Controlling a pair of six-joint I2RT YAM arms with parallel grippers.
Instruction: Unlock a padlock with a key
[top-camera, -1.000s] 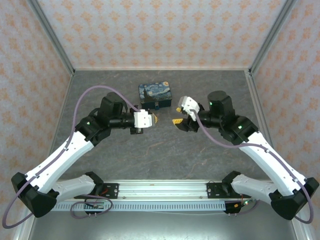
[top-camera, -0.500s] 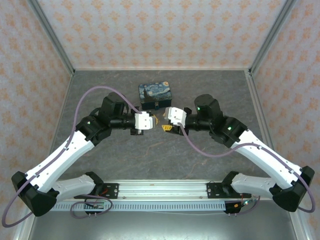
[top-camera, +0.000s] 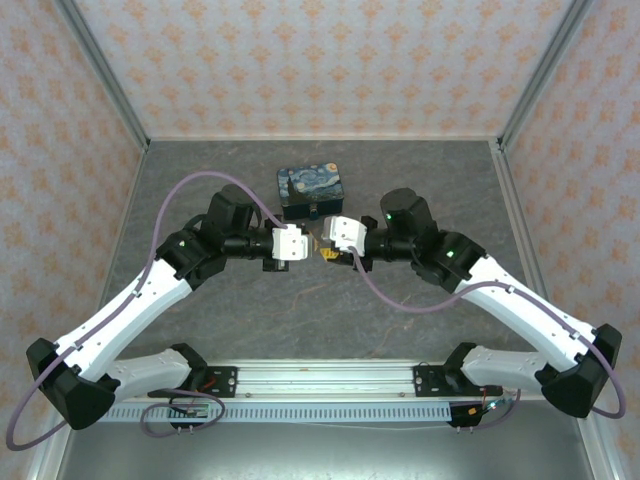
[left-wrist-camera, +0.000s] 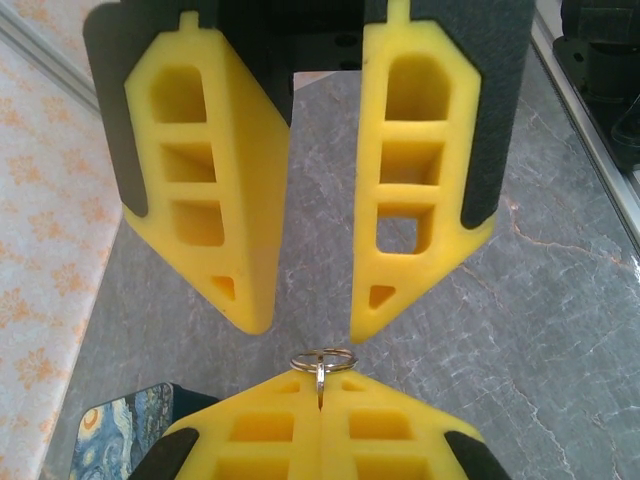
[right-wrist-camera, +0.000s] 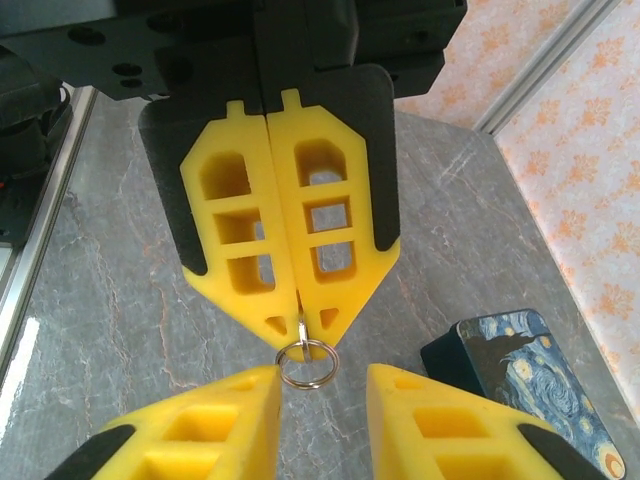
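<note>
Now left gripper (right-wrist-camera: 300, 325) pinches the key ring (right-wrist-camera: 306, 362); right gripper (left-wrist-camera: 310, 330) partly open.

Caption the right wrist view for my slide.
Left gripper, shut on a key ring, faces the open right gripper tip to tip; painted tin at lower right.

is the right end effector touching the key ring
Cannot tell: in the right wrist view the key ring sits between the right end effector's open fingers, its rim right at one edge.
</note>
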